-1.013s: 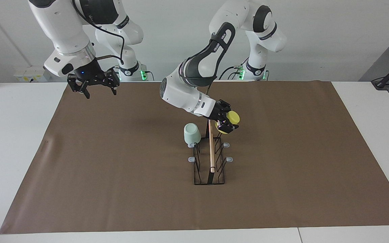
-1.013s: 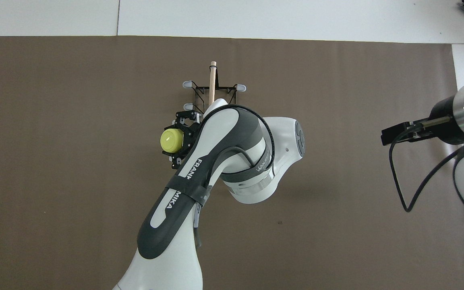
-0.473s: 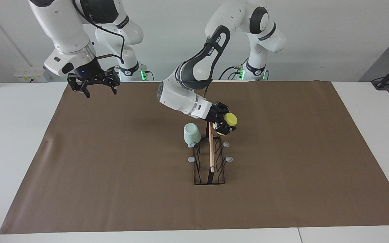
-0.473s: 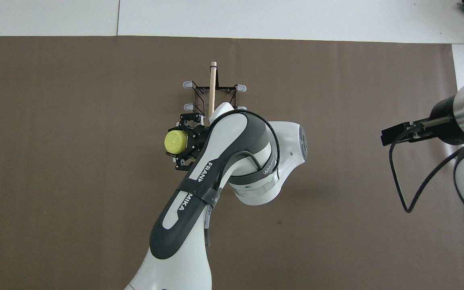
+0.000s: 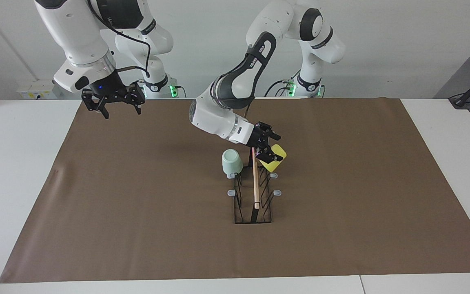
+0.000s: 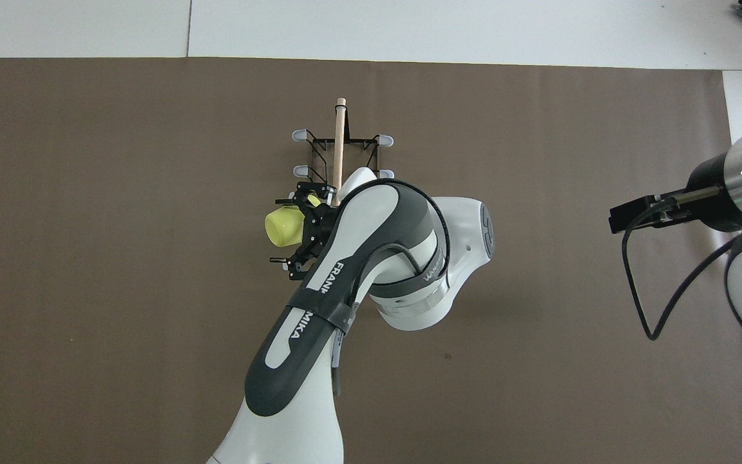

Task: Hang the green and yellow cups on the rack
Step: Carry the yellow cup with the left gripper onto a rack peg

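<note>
Left gripper (image 5: 268, 147) spread, yellow cup (image 5: 273, 161) just beneath, on rack (image 5: 253, 192). Cup likely light, rigid, slick; grip wall near rim.

The left gripper (image 6: 299, 227) has its fingers (image 6: 311, 192) spread around the yellow cup (image 6: 283, 225), which hangs tilted on the rack (image 6: 339, 145).

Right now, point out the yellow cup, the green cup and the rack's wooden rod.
yellow cup (image 5: 275, 159), facing view, its tilted side wall.
green cup (image 5: 231, 161), facing view, its side wall.
wooden rod (image 5: 255, 185), facing view, middle of its bare length.
</note>
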